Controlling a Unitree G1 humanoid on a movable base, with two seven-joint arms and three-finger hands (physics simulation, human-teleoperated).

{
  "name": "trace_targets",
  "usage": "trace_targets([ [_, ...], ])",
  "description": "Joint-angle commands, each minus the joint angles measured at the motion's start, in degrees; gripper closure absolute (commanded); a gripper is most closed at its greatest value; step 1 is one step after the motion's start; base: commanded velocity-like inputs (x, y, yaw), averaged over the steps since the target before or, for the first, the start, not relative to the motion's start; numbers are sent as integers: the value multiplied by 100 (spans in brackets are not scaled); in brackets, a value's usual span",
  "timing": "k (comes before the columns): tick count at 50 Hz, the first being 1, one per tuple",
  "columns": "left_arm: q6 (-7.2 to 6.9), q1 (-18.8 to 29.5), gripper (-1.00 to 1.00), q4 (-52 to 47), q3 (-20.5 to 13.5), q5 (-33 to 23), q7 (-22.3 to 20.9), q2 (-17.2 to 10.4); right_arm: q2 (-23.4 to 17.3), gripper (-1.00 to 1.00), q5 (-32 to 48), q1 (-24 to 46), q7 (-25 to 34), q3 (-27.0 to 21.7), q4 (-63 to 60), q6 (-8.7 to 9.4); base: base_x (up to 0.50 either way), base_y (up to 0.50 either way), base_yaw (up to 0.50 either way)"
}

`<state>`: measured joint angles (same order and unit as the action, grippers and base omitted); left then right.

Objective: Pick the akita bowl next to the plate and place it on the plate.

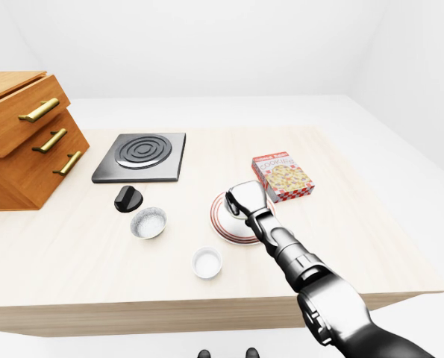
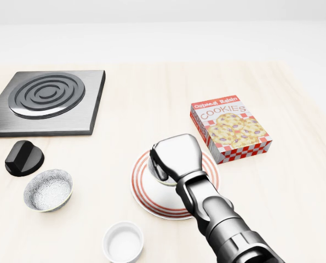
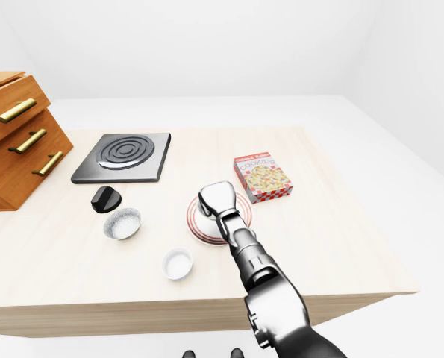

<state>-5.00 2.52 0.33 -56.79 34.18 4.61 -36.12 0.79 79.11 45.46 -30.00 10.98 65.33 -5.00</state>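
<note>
- The right hand [image 2: 171,159] is parked right over the red-ringed plate [image 2: 146,194], roughly mid-tabletop. Only its metal back shows, so I honestly can't tell if the fingers are curled round something or spread.
- There's a pale curved rim peeking out under the hand on its left side. My guess is that's the akita bowl [image 2: 154,173], being set on the plate, but the hand covers most of it, so take that with salt.
- The speckled bowl [image 2: 48,189] sits toward the tabletop's left edge, the small white ramekin [image 2: 123,241] near the bottom edge. Both are well apart from the plate and untouched.
- The cookie box [image 2: 230,129] lies flat just right of the plate, which is probably why the arm reaches in from the bottom edge.
- The stove plate [image 2: 45,102] is in the top-left area, with a black knob [image 2: 23,158] below it.
- The left hand isn't in view.
</note>
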Motion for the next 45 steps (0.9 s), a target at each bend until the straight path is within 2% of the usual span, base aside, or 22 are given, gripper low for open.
trace_targets([
  [1,0,-1,-100,-4,0,5,-3,2,-11,100,-3,106,0,-33,149,0,0,0,0],
  [45,0,-4,-100,-39,-17,4,10,0,-54,100,-6,183,0,-19,597,0,0,0,0],
])
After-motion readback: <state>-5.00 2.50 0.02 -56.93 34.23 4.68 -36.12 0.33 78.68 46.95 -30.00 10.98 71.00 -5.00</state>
